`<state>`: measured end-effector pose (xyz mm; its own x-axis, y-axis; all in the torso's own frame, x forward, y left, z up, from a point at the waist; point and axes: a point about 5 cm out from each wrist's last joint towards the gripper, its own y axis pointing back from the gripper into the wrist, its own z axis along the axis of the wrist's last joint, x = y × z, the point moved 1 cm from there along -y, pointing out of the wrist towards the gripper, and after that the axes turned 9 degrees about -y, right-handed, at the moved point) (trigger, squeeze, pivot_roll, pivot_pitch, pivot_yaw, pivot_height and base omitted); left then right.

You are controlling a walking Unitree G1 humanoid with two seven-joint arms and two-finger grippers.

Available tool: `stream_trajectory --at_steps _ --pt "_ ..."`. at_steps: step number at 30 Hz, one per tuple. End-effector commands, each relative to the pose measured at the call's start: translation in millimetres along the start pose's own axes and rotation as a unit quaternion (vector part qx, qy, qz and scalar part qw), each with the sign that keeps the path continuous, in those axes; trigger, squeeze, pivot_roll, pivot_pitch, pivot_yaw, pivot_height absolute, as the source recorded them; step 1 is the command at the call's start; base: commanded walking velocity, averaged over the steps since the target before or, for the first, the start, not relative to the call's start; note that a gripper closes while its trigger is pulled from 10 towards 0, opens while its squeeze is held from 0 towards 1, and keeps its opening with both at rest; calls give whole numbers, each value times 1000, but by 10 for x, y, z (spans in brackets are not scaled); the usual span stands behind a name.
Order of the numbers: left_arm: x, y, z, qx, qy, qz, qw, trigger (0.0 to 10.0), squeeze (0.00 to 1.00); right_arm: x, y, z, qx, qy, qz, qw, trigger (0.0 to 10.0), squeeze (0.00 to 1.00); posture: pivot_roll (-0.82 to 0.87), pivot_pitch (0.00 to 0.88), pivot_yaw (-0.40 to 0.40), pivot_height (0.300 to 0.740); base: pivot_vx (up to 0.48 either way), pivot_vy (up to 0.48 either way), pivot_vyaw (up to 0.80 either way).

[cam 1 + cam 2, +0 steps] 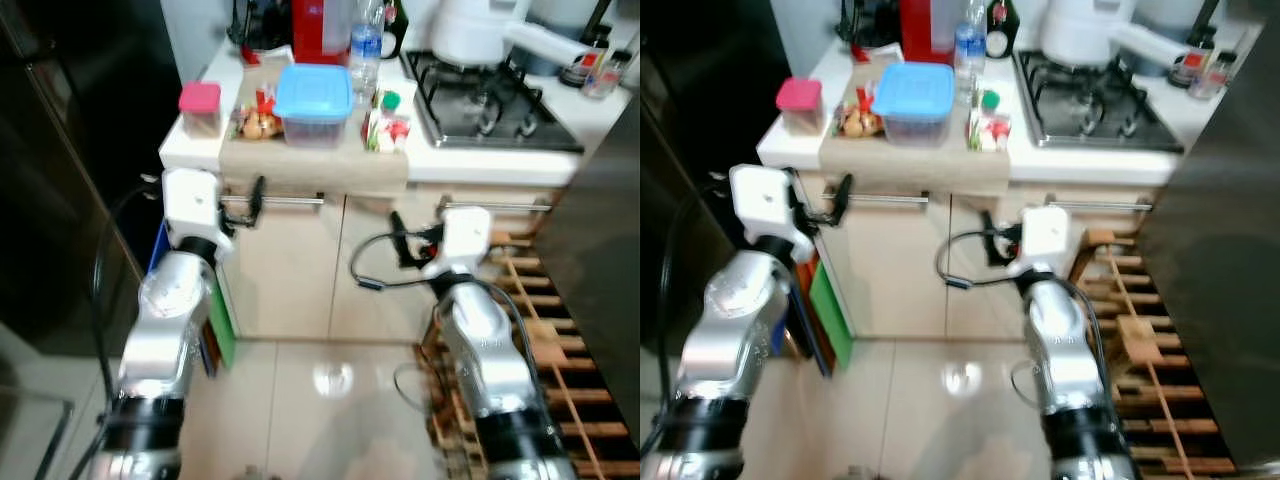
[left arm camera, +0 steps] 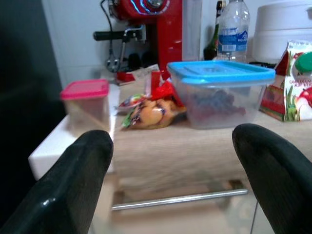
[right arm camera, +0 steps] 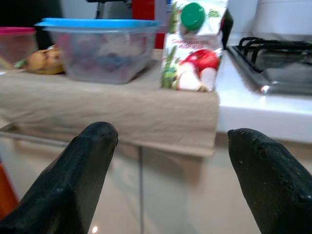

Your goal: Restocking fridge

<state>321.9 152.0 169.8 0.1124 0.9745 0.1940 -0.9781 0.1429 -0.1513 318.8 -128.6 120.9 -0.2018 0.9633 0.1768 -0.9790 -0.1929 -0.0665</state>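
On a white counter top [image 1: 310, 165] stand a clear box with a blue lid [image 1: 313, 100], a small tub with a pink lid [image 1: 200, 108], a bag of produce [image 1: 257, 122] and a juice carton with a green cap [image 1: 387, 125]. A water bottle [image 1: 366, 45] stands behind them. Both grippers are held up in front of the cabinet, just below the counter edge. My left gripper [image 2: 173, 136] is open and faces the blue-lidded box [image 2: 219, 92]. My right gripper [image 3: 173, 131] is open, with the carton [image 3: 192, 46] ahead of it. Neither holds anything.
A black fridge [image 1: 60, 150] stands at the left. A gas hob [image 1: 490, 105] with a white appliance [image 1: 470, 30] lies to the right of the food, and a red coffee machine [image 1: 320, 28] behind it. A wooden rack [image 1: 560, 330] sits low on the right. Cabinet doors carry a steel handle [image 1: 285, 201].
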Motion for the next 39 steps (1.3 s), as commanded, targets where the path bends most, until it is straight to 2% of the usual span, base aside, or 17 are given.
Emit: stream_trajectory --at_steps 1,6,7,10,13,19,22,24,31,34,39 --pt "-73 -21 37 -8 8 -10 1000 10000 0 -86 1 54 -11 4 -13 1000 10000 161 -88 2 11 740 480 0 0" --pt "-22 -20 70 -18 28 4 999 10000 0 -85 4 50 -12 0 -16 1000 10000 161 -88 2 16 740 471 0 0" --pt "29 -16 159 -38 41 4 998 10000 0 -64 -3 70 -17 -3 -13 1000 10000 165 -84 4 21 740 0 480 0" --pt "82 -4 280 -60 39 0 997 10000 0 -40 -6 104 -23 -4 -8 1000 10000 161 -72 9 18 740 0 480 0" --pt "104 4 309 -62 36 4 997 10000 0 -33 -4 105 -23 -5 -6 1000 10000 161 -60 3 16 740 0 480 0" --pt "19 7 384 -79 30 -5 996 10000 0 9 -66 100 -22 -7 0 1000 10000 161 -54 2 7 740 0 160 0" --pt "-8 -15 386 -75 25 -10 997 10000 0 42 -76 112 -23 -4 6 1000 10000 161 -52 0 0 740 0 0 0" --pt "-13 -41 380 -70 8 -9 998 10000 0 52 -84 127 -25 0 9 1000 10000 153 -53 4 2 740 0 0 0" --pt "26 -49 279 -43 17 -13 999 10000 0 96 -113 216 -40 -9 17 999 10000 149 -67 7 22 740 0 0 0" --pt "60 -45 245 -38 29 -9 999 10000 0 96 -114 207 -40 -10 17 999 10000 145 -70 9 26 740 0 480 0" --pt "67 -71 208 -23 15 -5 1000 10000 0 67 -96 190 -38 -15 9 999 10000 149 -68 27 23 740 0 480 0"
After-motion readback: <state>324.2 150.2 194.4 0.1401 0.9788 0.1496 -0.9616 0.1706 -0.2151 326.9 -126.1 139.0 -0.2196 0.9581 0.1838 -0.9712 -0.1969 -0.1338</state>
